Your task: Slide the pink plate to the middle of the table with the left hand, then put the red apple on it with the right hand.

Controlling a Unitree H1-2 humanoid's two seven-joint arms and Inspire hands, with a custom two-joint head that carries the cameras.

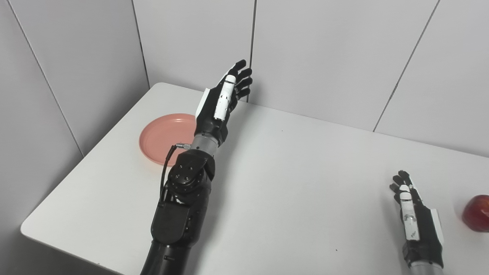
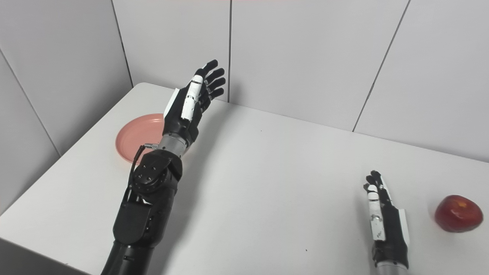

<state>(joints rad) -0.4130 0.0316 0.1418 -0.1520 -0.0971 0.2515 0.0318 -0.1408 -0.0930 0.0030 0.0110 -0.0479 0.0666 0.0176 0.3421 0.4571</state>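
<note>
Left eye view: white table point(image 1: 290, 183) (grey-panelled walls point(image 1: 324, 53)).

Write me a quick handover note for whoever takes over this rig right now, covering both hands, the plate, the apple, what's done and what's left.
Left robot hand: open, holding nothing, raised above the table beside the pink plate's right edge.
Right robot hand: open, holding nothing, low near the table's right side, just left of the red apple, apart from it.
Pink plate: at the table's far left, not in the middle.
Red apple: on the table at the far right.
Done: nothing visible.
Left: slide the plate to the middle, then put the apple on it.
</note>
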